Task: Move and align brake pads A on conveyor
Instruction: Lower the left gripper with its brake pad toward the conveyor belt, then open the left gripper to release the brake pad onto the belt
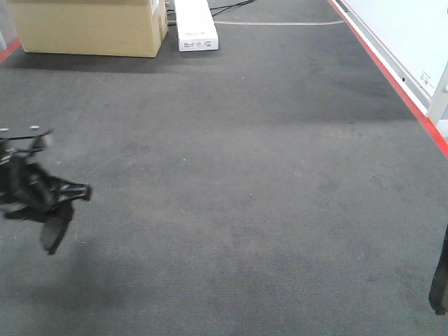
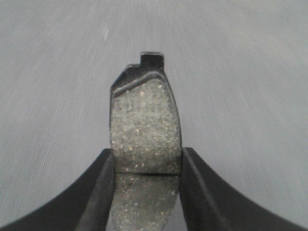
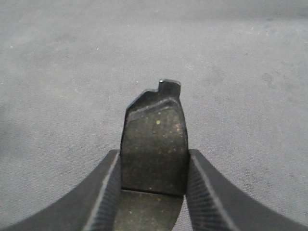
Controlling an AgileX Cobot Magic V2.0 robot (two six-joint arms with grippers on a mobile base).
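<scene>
— What do we hold nearest us?
— Our left gripper [image 2: 147,161] is clamped on the first brake pad [image 2: 144,120], its speckled grey face towards us, tab end pointing away, over the conveyor [image 2: 250,72]. Our right gripper [image 3: 154,163] pinches the second brake pad [image 3: 155,134] the same way.
— And what do we see farther out?
— The dark felt runs on, a red strip [image 1: 392,77] along its right edge; at the far end stand a cardboard box [image 1: 87,28] and a white box [image 1: 194,24].

Soft even light; left-wrist conveyor [image 2: 240,72] motion-streaked.
</scene>
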